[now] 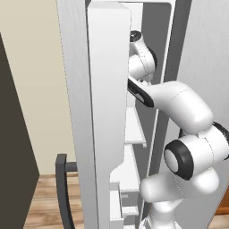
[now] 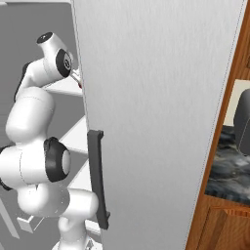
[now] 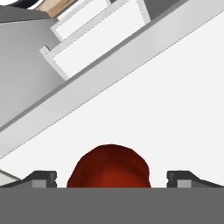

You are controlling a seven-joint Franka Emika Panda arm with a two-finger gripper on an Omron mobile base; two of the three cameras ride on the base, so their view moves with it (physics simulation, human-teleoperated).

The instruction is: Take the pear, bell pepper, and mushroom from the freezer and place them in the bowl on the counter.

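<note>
Claw (image 3: 111, 178) tips stand wide apart at the bottom of the hand view, one dark tip at the left and one at the right, with the bell pepper (image 3: 109, 167) between them and touching neither; nothing is gripped. Only the pepper's glossy red upper half shows, since its lower part is cut off at the bottom of that view. It sits on a white shelf (image 3: 175, 109) inside the freezer (image 1: 107, 89), and to the upper left, past the shelf's grey front edge, lower white shelves slant across the view. In the left base view the open freezer door fills the left and middle, its dark handle (image 1: 62, 188) low at the left, and the white arm (image 1: 188, 134) reaches from the lower right up into the compartment; the door's inner panel hides the hand and the pepper. In the right base view the arm rises at the left and bends toward the shelves, and a tiny red speck at the edge of the big grey door (image 2: 156, 112) may be the pepper, though it is too small to tell. At the far right a strip of the dark marbled tabletop (image 2: 229, 171) over brown cabinets shows, with a dark rounded object on it that is hard to make out.
</note>
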